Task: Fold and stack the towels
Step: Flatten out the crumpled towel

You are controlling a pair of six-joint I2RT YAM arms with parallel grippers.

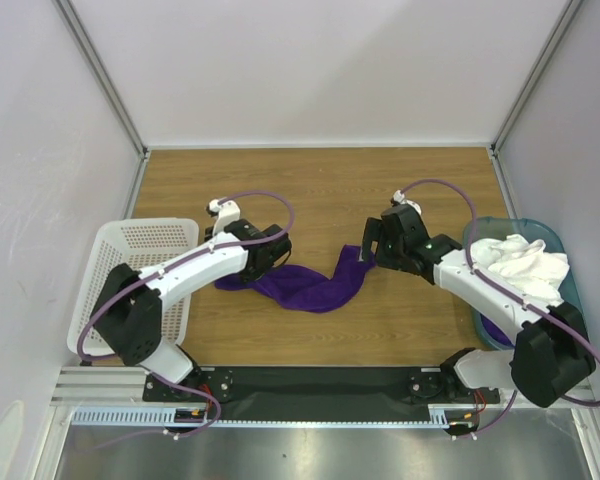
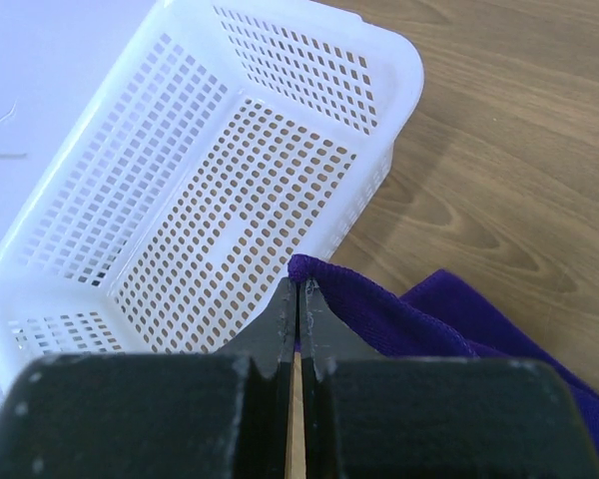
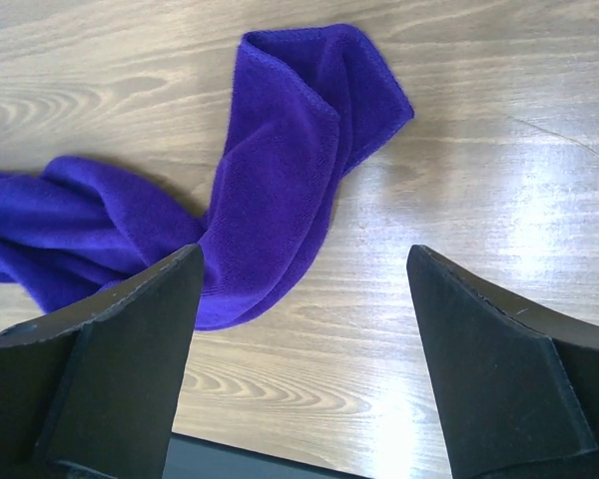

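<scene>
A deep-purple towel (image 1: 315,287) lies crumpled in a long strip across the middle of the wooden table. My left gripper (image 1: 267,258) is at its left end, and in the left wrist view this gripper (image 2: 299,286) is shut on a corner of the purple towel (image 2: 409,314). My right gripper (image 1: 372,242) hovers over the strip's right end. It (image 3: 304,254) stands wide open, with the purple towel (image 3: 280,170) lying just beyond and left of its fingers, not between them. A large white towel (image 1: 520,262) is heaped in the teal bin.
The white perforated basket (image 1: 115,285) sits at the left, right beside my left gripper, and its rim (image 2: 394,75) is close to the held corner. The teal bin (image 1: 572,280) stands at the right edge, with a bit of purple cloth (image 1: 494,329) at its near end.
</scene>
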